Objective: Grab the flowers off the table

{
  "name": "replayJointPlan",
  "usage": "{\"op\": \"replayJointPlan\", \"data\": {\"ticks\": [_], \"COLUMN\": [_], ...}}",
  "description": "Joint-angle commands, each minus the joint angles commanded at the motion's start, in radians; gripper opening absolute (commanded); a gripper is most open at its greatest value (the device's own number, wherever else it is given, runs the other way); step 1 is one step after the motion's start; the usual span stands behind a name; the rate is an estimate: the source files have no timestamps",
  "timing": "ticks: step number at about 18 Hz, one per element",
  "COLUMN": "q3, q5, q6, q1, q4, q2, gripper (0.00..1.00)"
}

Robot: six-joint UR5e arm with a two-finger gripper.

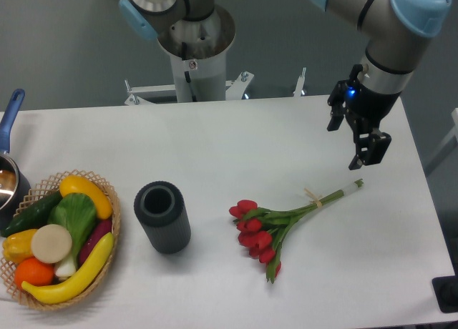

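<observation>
The flowers point(268, 225), a bunch of red tulips with green leaves, lie flat on the white table point(236, 139) right of centre. Their long green stems run up and right to a tip near the gripper, tied by a pale band point(312, 196). My gripper point(352, 141) hangs open and empty above the table at the right, just above and slightly right of the stem ends. Its black fingers point(371, 149) point down and are apart from the stems.
A dark grey ribbed cylinder vase point(162, 216) stands left of the flowers. A wicker basket point(61, 239) of colourful vegetables sits at the front left. A pot with a blue handle point(10, 118) is at the left edge. The arm's base point(193, 50) stands behind the table.
</observation>
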State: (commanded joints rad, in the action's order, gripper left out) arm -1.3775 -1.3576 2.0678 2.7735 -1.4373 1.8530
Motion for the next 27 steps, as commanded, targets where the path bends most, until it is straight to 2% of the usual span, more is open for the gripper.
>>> {"op": "replayJointPlan", "data": {"ticks": [5,7,10,13,16,21,24,27], "q3": [-0.017,-0.055,-0.081,-0.094,-0.098,-0.115,-0.147,-0.16], "q5": [-0.006,0.003,0.037,0.037,0.069,0.092,0.09,0.089], "q6": [-0.011,-0.012,-0.089,-0.135,-0.143,-0.238,-0.238,-0.281], "q1": [-0.002,0.011,0.011,0.005,0.0,-0.04,-0.046,-0.049], "q4": [0.003,0.011,0.041,0.044,0.049,0.049,0.052,0.083], "q2": [-0.012,-0.035,-0.038,-0.041,-0.032,-0.003,0.011,0.025], "gripper": [1.0,1.0,1.0,1.0,1.0,1.0,1.0,1.0]}}
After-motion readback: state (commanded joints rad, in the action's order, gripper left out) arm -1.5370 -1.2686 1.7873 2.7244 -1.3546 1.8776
